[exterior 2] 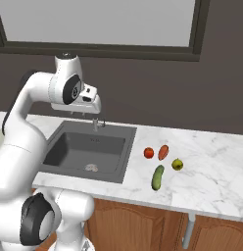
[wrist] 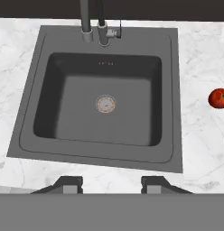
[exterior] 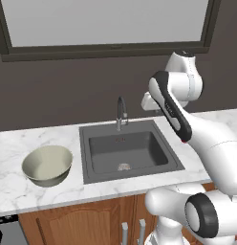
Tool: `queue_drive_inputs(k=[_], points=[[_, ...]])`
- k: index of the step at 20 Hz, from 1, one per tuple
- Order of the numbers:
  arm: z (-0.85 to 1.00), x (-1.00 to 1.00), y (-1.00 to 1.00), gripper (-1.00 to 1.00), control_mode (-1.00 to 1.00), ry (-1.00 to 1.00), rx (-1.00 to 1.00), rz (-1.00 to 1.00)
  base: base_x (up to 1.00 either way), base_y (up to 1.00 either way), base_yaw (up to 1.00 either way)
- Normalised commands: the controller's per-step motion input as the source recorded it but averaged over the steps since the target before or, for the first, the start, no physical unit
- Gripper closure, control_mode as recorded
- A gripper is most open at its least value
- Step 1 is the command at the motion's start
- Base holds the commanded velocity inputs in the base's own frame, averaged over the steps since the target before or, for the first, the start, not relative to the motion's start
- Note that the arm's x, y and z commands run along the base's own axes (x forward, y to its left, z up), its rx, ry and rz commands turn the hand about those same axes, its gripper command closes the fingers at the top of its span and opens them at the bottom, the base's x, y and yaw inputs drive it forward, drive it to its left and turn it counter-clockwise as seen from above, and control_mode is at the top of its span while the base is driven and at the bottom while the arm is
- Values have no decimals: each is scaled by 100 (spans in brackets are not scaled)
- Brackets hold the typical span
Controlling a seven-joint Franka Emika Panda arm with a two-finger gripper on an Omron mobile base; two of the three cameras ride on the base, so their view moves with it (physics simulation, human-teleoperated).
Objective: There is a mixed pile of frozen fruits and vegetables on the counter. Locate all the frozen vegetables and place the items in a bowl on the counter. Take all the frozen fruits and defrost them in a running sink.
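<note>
The dark grey sink point(exterior: 125, 153) lies straight below my gripper point(wrist: 111, 184), which hangs high over the basin's near edge, open, with nothing between its fingers. The sink's faucet point(exterior: 121, 112) stands at the back rim; no water shows. On the counter point(exterior 2: 211, 166) right of the sink lie the frozen vegetables, a dark-green cucumber point(exterior 2: 157, 177) and an orange-red carrot piece point(exterior 2: 163, 152). Beside them are the frozen fruits, a round red tomato-like fruit point(exterior 2: 149, 153) and a yellow-green pear point(exterior 2: 177, 164). The bowl point(exterior: 44, 178) sits left of the sink, with nothing in it.
A round metal drain point(wrist: 105, 104) marks the basin floor. A dark wall with a window rises behind the counter. Brown cabinet doors point(exterior 2: 143, 225) run below the counter's front edge. Bare marble lies between bowl and sink.
</note>
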Motion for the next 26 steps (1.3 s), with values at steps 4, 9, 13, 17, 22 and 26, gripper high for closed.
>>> queue_drive_inputs(k=[4,9,13,17,22,26], points=[[0,-5,-5,-100,-100,0,0,0,0,0,0],[0,-9,-24,-100,-100,3,0,0,0,0,0],[-5,-3,-56,-100,-100,10,0,0,0,0,0],[-1,0,-52,-100,-100,7,0,0,0,0,0],[0,5,-48,-100,-100,6,0,0,0,0,0],[-2,6,-42,-100,-100,6,1,0,0,0,0]])
